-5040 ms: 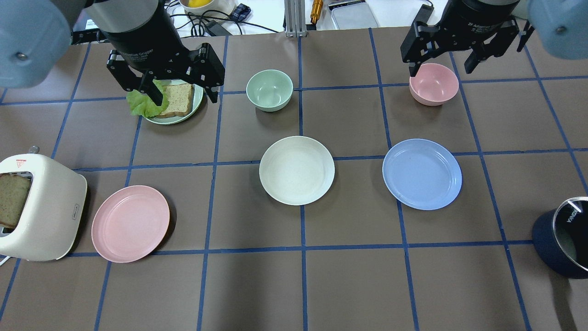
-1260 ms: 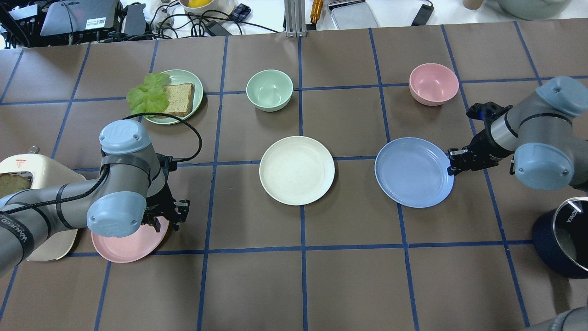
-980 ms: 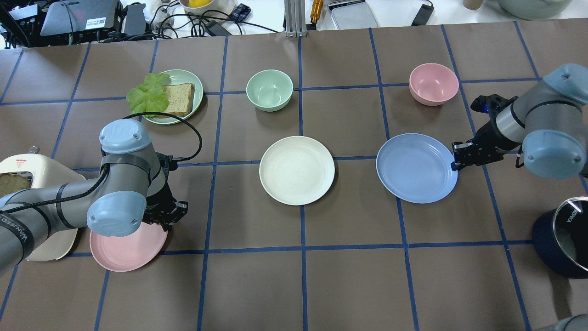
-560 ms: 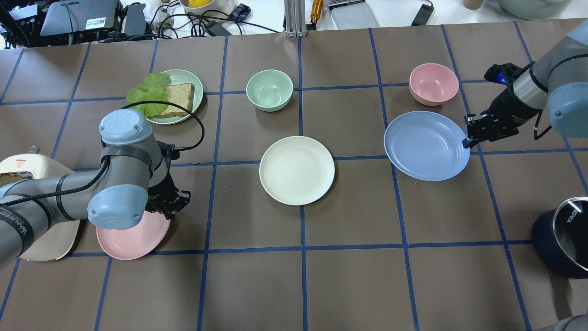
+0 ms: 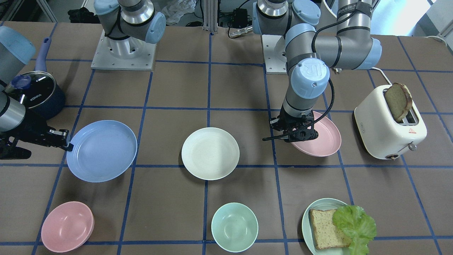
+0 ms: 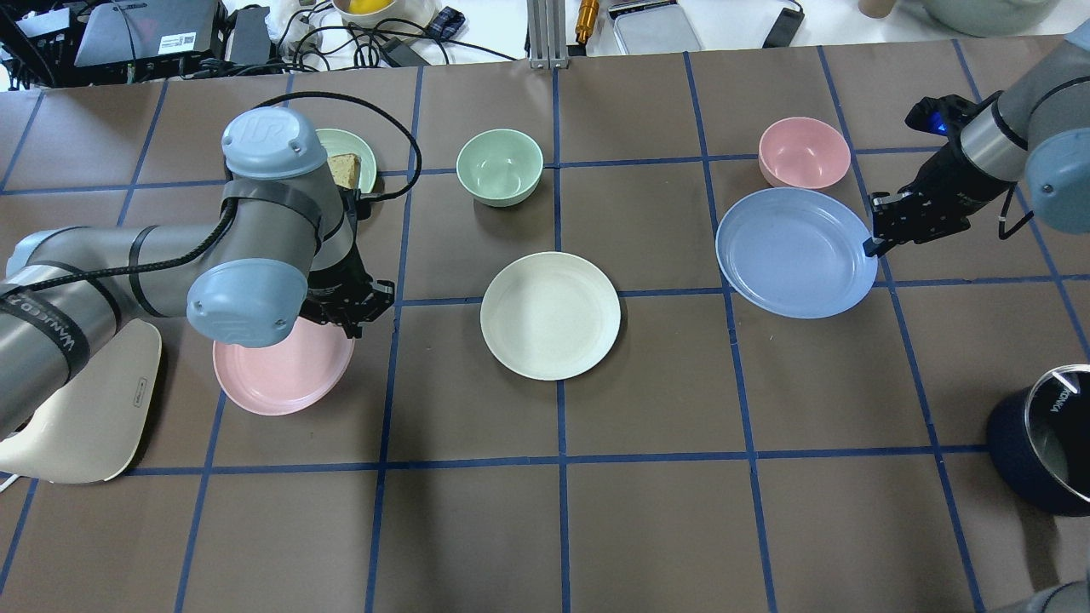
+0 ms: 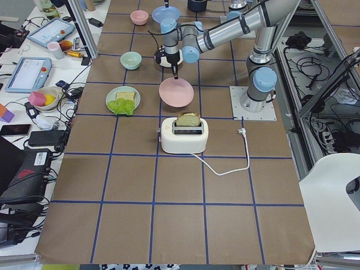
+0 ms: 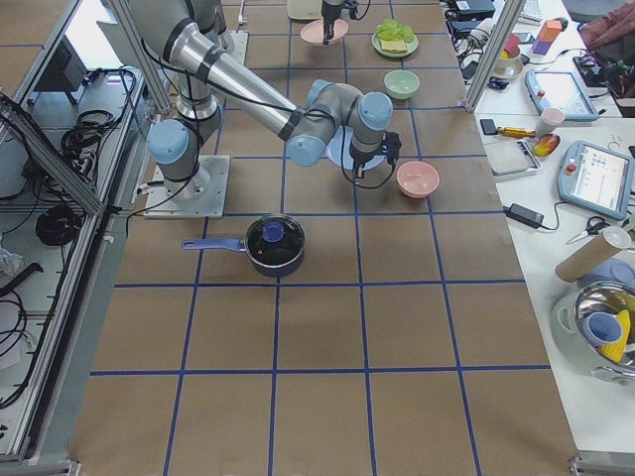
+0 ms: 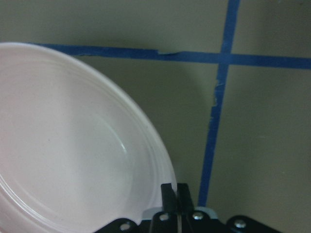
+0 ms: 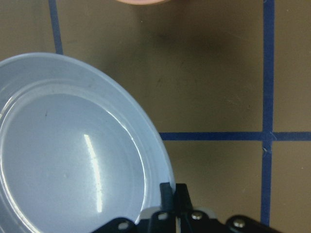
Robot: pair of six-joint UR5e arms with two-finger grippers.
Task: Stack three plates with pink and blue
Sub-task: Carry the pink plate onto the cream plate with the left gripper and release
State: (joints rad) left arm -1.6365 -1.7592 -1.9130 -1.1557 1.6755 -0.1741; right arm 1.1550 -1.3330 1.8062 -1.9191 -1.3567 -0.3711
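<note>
Left hand [image 6: 351, 308] pinching the rim of the pink plate [image 6: 285, 375], right hand [image 6: 874, 242] nipped tight on the outer edge of the blue plate [image 6: 792, 251] — both plates held up off the surface [image 6: 647, 511], either side of the cream plate [image 6: 550, 315] lying flat in the middle.

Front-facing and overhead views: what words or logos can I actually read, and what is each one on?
"KONKA": lid of the dark pot.
"UR": blue cap on the left arm.
"WANEED", roughly, rest unclear: black band on the left arm.
Toaster: red triangle mark and small side label, both too small to read.
</note>
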